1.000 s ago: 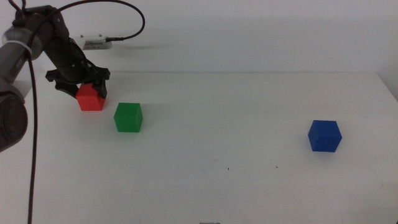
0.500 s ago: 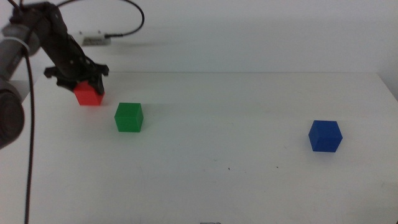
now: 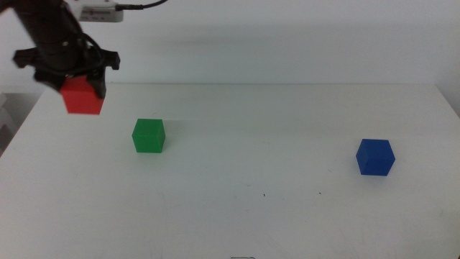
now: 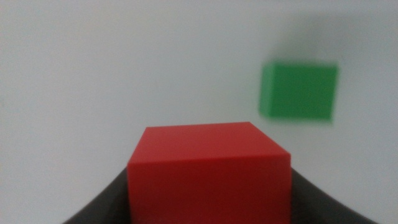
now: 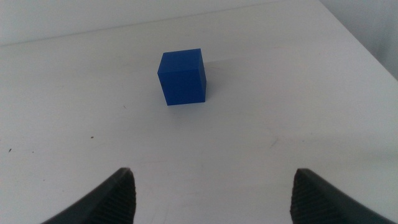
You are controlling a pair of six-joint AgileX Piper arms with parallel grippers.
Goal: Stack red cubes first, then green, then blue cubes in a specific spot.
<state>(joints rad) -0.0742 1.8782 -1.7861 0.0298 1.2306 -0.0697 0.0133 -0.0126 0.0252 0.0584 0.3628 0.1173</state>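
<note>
since a second ago the left gripper (image 3: 80,85) has risen off the surface (image 3: 237,216) with the red cube (image 3: 82,97) clamped in its fingers, and the cube now hangs in the air where before it sat on the surface beside the green cube (image 3: 148,135); the green and blue cube (image 3: 375,157) have not shifted.

middle view: the red cube sits between the left fingers, well above the surface. the green cube lies below and to one side of those fingers, near them; the blue cube is well apart, far across the surface. a tiny dark speck (image 3: 263,195), likely the stacking spot, lies between green and blue.

left wrist view: the red cube (image 4: 209,171) fills the gap between the dark fingers, which are narrowed onto its two side faces. the green cube (image 4: 299,91), blurred, lies beyond the fingertips.

right wrist view: the right gripper (image 5: 211,193) waits with fingers spread wide and nothing between them; the blue cube (image 5: 181,77) rests on the surface ahead of them.

the cube looks rigid and light, bright red with plain matte faces, so probably not slippery; flat opposite faces are the sound place to hold it.
</note>
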